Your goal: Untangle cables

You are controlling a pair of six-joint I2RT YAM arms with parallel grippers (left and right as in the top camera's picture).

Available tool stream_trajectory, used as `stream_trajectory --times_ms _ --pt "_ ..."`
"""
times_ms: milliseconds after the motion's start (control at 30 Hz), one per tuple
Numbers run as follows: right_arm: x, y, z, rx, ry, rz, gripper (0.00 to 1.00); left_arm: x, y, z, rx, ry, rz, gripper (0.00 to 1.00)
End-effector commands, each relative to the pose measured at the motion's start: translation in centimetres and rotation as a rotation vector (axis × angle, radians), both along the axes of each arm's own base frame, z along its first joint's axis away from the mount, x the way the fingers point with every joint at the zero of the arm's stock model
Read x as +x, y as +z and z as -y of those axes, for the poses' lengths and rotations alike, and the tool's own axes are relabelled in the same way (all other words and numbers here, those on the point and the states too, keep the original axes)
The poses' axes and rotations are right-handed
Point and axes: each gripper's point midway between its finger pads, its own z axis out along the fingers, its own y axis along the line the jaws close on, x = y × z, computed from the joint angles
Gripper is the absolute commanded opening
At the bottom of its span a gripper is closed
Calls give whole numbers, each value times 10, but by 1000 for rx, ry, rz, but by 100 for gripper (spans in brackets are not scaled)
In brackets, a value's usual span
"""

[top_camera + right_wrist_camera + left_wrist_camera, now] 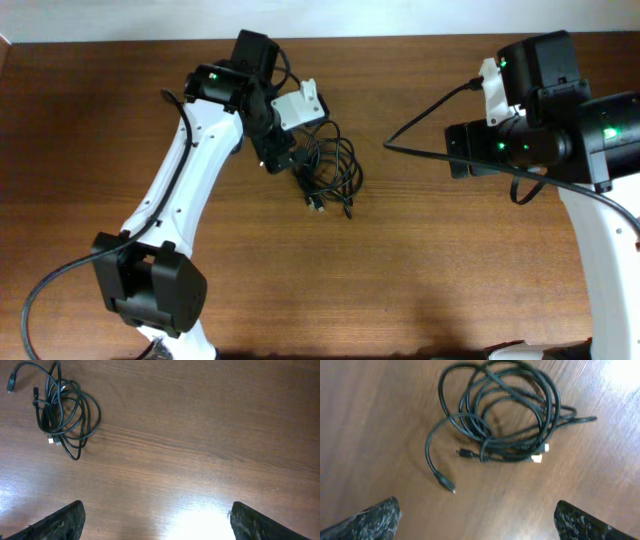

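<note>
On the left, our left tool (476, 505) hangs released, its fingers (375, 520) spread wide with only bare table (380, 420) between them. The cables (515, 452) lie on the table just beyond it. They sit toward 12 o'clock in the left wrist view and at 3 o'clock of the tool from overhead, close by, though we cannot tell whether anything touches. They sit as one small pile of overlapping loops. A loose end (445, 481) trails out at 7 o'clock of the pile, a shorter plug (462, 452) pokes out beside it, and light-tipped plugs (540, 452) rest at its 4 o'clock edge. Farther right, our right tool (157, 506) is released too, wide and empty. It is well apart from the cables, which show at 10 o'clock in its view.

We judge that no strand has been separated yet. The main risk is a pinch that catches several loops at once. Pulling would then drag the whole pile across the table or cinch the crossings tighter instead of freeing one cord. The loose end looks like the safer hold, but it is thin and lies flat, so the fingers may slip off it or scrape the wood. With nothing pinning the pile, a one-sided pull simply moves it. If the right tool comes in, both arms crowd a small spot, and the arm cord (430, 113) sagging toward the cables could snag.
</note>
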Motion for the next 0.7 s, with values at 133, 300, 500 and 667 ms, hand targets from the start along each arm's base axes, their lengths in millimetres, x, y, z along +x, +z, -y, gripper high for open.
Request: stream_trajectory --times_ms 133,300,500,667 --pt "1 1 0 1 -3 4 92 -15 -24 1 51 -212 -14 98" --pt "1 1 0 2 -4 5 92 -19 -55 -2 66 -252 -40 98" --pt "1 1 0 1 -3 4 92 -17 -94 -2 70 -239 -31 98" --pt "1 1 0 2 -3 5 92 11 -91 7 -8 -35 29 98"
